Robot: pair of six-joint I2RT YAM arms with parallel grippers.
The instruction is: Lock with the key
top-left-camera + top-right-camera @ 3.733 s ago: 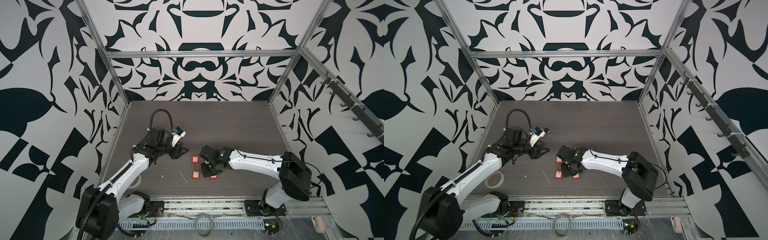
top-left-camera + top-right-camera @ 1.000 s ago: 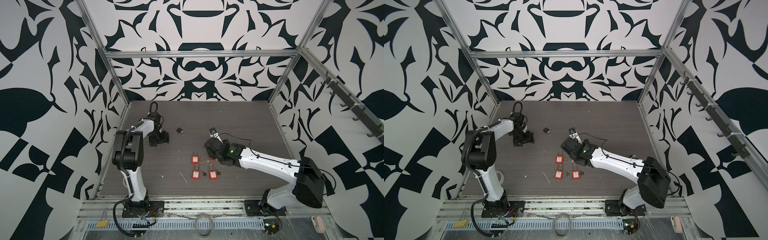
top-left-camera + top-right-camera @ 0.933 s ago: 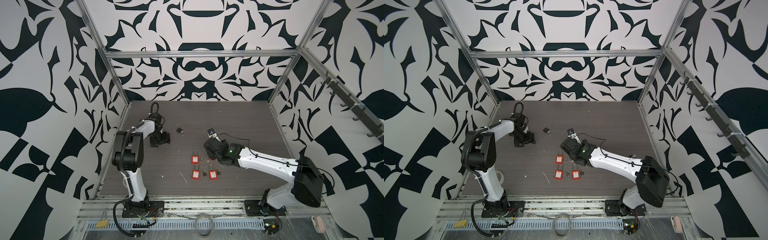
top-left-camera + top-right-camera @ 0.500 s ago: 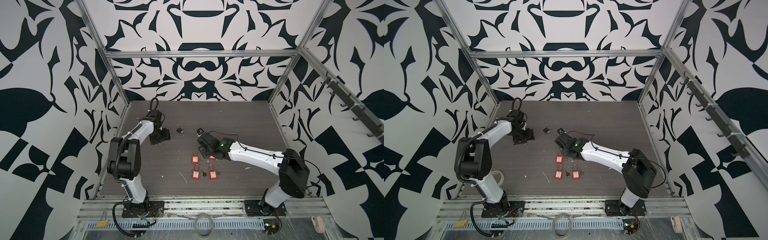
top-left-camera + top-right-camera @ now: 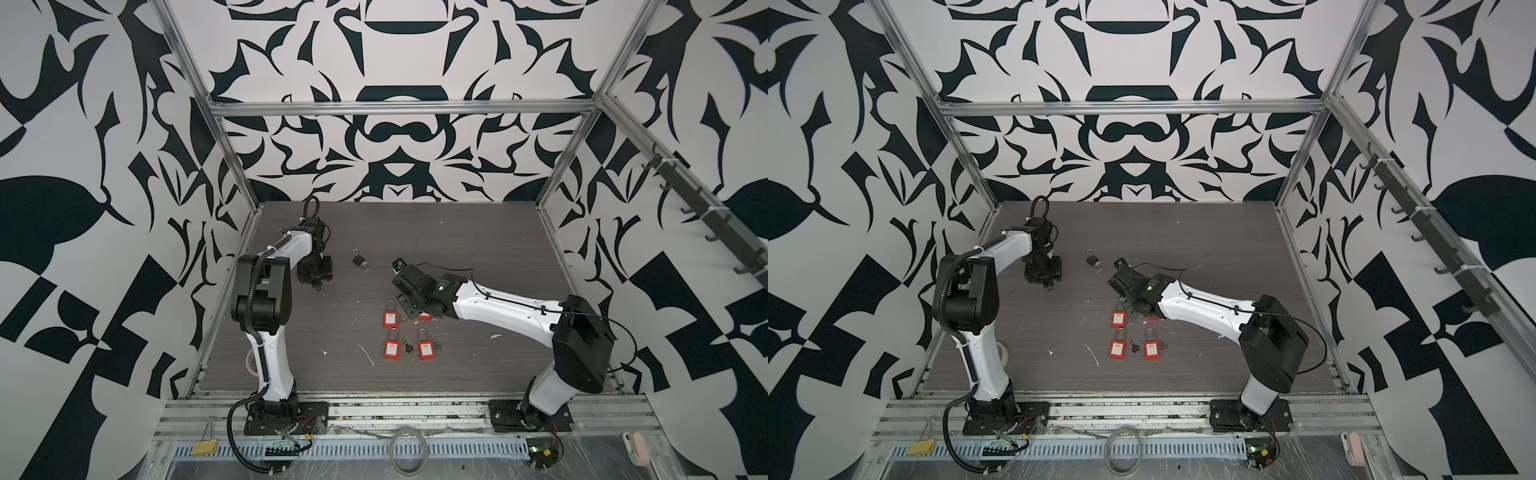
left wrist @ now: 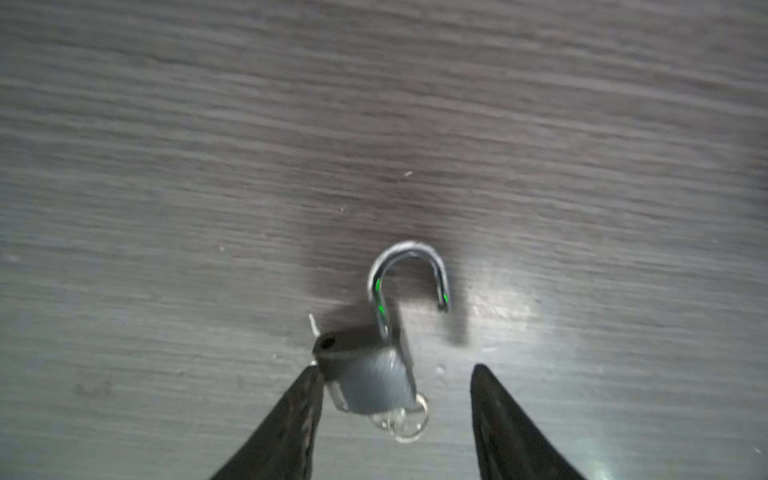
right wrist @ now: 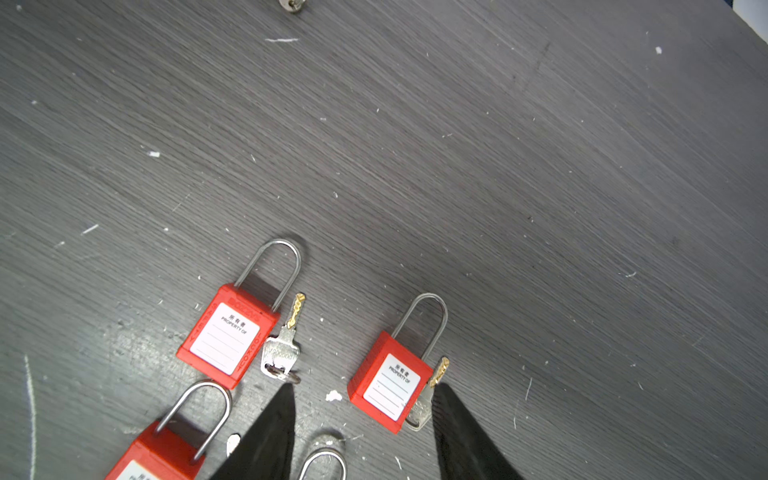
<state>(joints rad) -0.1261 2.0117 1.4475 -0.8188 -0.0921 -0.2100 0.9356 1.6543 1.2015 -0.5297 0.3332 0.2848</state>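
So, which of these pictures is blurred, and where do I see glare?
Left wrist view: soft all over, the grey padlock smeared, and a bright glare patch on the table beside it. Right wrist view: sharp, the print on a red padlock is readable. Both top views: sharp, evenly lit.

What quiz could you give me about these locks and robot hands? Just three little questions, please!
1. True or false: the grey padlock's shackle is clicked shut.
2. Pick one: the lock between the right gripper's open jaws is A blue, B red, C green.
3. What little metal thing lies beside that lock?
Key: 1 false, it stands open; 2 B; 3 a key.
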